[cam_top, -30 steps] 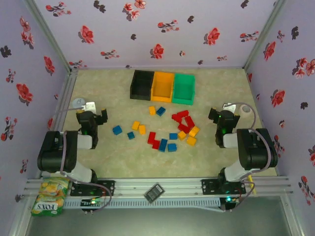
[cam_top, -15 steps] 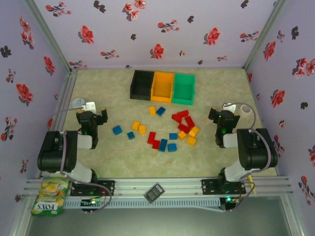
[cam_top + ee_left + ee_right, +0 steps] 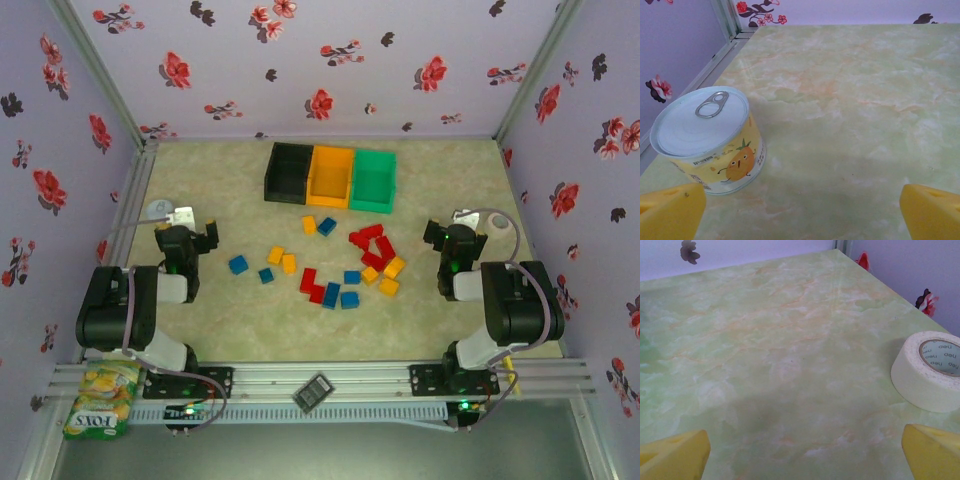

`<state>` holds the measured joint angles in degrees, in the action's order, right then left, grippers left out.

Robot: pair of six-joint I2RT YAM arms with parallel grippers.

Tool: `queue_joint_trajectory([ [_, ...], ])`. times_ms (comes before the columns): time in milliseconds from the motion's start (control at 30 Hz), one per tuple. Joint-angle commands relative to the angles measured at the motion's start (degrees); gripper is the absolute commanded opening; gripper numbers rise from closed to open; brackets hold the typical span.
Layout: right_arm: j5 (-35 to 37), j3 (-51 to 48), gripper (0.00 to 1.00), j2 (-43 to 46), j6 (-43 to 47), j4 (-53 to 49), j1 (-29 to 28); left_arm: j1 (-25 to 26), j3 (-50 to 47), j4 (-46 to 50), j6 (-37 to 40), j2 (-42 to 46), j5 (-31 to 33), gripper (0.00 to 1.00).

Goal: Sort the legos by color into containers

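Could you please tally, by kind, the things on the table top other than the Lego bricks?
Bins: 3 (black bin, orange bin, green bin)
Tin can: 1
Tape roll: 1
Total: 5

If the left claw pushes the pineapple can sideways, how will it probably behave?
The can is squat and stands upright, so it would likely slide rather than tip. Its pull-tab lid looks unopened, so it is probably full and fairly heavy.
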<state>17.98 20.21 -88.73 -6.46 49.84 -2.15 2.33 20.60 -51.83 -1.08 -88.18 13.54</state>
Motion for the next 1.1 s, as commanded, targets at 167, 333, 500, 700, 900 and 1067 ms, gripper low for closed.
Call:
queue_joint_trajectory([
  [167,3.20,1.70,0.99,1.04,-0.69,-0.34,-0.31,0.84,1.02,-0.62,0.74,0.69,2.95,1.00],
  [333,3.20,1.65,0.99,0.96,-0.66,-0.04,-0.31,0.90,0.75,-1.95,0.93,-0.06,2.90,1.00],
  [500,3.20,1.60,0.99,1.00,-0.65,0.00,-0.31,1.80,1.39,4.10,1.95,5.90,3.07,1.00],
  [700,2.37,2.09,0.99,3.56,0.84,-1.89,-0.78,4.20,3.73,14.11,2.28,18.79,5.49,1.00],
  [900,4.52,5.00,0.99,18.86,-0.32,-17.50,-1.14,5.57,14.02,29.51,-6.01,29.20,5.71,1.00],
  [1067,7.67,12.08,0.99,30.76,-1.44,-34.68,-1.85,7.73,24.21,40.55,-6.88,30.18,6.15,1.00],
])
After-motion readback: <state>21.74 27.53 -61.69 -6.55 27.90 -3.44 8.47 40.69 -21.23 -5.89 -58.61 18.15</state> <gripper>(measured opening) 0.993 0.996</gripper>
